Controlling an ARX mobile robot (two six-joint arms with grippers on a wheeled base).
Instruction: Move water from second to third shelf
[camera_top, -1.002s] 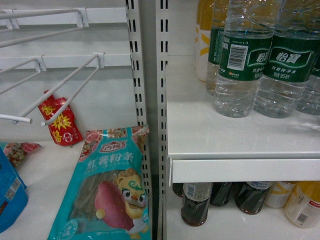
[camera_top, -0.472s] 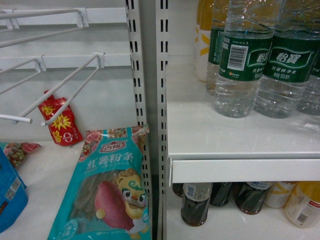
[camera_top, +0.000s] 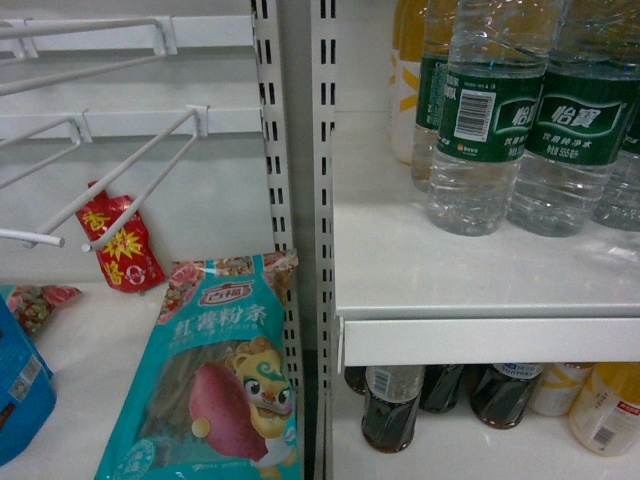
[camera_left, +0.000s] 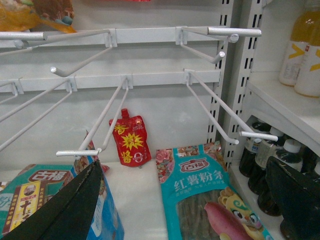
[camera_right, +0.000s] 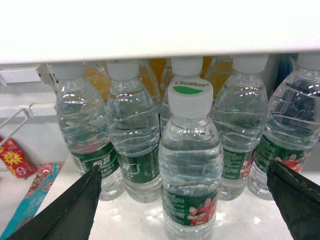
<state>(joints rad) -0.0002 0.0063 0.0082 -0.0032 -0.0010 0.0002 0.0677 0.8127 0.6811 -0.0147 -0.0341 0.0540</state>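
**Right gripper lining up on the front water bottle**

White metal shop shelving is filling every view, with a slotted upright post (camera_top: 322, 200) dividing a bay of wire hooks on the left from flat white shelves (camera_top: 480, 270) on the right. Clear ribbed plastic water bottles with green wrap labels are standing in a cluster on the upper shelf seen by the head camera, and dark cola bottles (camera_top: 390, 405) are sitting on the shelf below.

In the right wrist view, one water bottle (camera_right: 190, 165) is standing ahead of the row, white cap facing the camera, roughly centred between the two black fingers of the right gripper (camera_right: 192, 200). Those jaws are spreading wide, one at each lower corner of the frame, and gripping nothing; the bottle is not yet touching either finger.

The left gripper (camera_left: 192, 200) is hanging idle in front of the hook bay, jaws likewise wide apart and empty, above a teal sweet-potato noodle packet (camera_left: 210, 200) and near a small red spouted pouch (camera_left: 130, 141).

Judging by the fill level, the bottle is looking fairly heavy for its size, and the thin ribbed wall will likely give under a hard squeeze. The smooth label may be slippery, so taking hold around the body at or just above the label, where the ribs offer purchase, seems the safer choice.
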